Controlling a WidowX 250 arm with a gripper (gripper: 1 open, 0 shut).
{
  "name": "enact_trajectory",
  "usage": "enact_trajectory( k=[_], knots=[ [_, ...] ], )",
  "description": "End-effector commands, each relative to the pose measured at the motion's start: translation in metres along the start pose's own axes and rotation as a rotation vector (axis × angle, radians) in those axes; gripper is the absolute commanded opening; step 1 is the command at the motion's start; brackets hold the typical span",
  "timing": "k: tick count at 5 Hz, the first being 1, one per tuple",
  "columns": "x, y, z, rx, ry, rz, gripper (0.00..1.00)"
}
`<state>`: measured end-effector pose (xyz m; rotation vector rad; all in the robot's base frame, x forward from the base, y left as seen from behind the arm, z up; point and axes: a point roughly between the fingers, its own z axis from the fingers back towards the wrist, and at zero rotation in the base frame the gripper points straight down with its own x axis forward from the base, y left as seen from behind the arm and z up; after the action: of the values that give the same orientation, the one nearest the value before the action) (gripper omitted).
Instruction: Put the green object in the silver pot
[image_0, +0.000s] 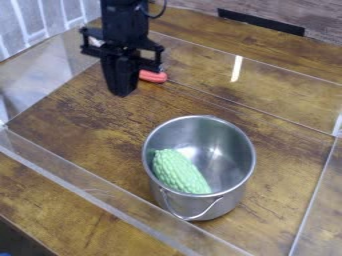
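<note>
The green object, light green and bumpy, lies inside the silver pot, against its front left wall. The pot stands upright on the wooden table, right of centre, with its wire handle hanging at the front. My gripper hangs over the table at the back left, well away from the pot. Its dark fingers are drawn together and hold nothing.
A small red object lies on the table just right of the gripper, partly behind it. Clear plastic walls fence in the work area at the front and on both sides. A dark strip lies at the back.
</note>
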<state>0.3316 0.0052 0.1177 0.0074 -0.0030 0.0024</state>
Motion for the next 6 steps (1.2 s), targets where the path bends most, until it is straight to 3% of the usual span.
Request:
enact_trajectory(
  k=[1,2,3,4,5,6],
  knots=[
    [0.011,0.0,0.018,0.002,-0.064,-0.028,1.0],
    [0.011,0.005,0.016,0.004,-0.066,-0.027,0.0],
    [0.01,0.008,0.012,0.008,-0.06,0.018,0.0],
    [0.006,0.01,0.012,0.007,-0.055,0.055,1.0],
    [0.011,0.015,0.018,0.008,-0.048,0.057,1.0],
    [0.018,0.021,0.024,0.01,-0.051,0.074,0.0]
  ],
)
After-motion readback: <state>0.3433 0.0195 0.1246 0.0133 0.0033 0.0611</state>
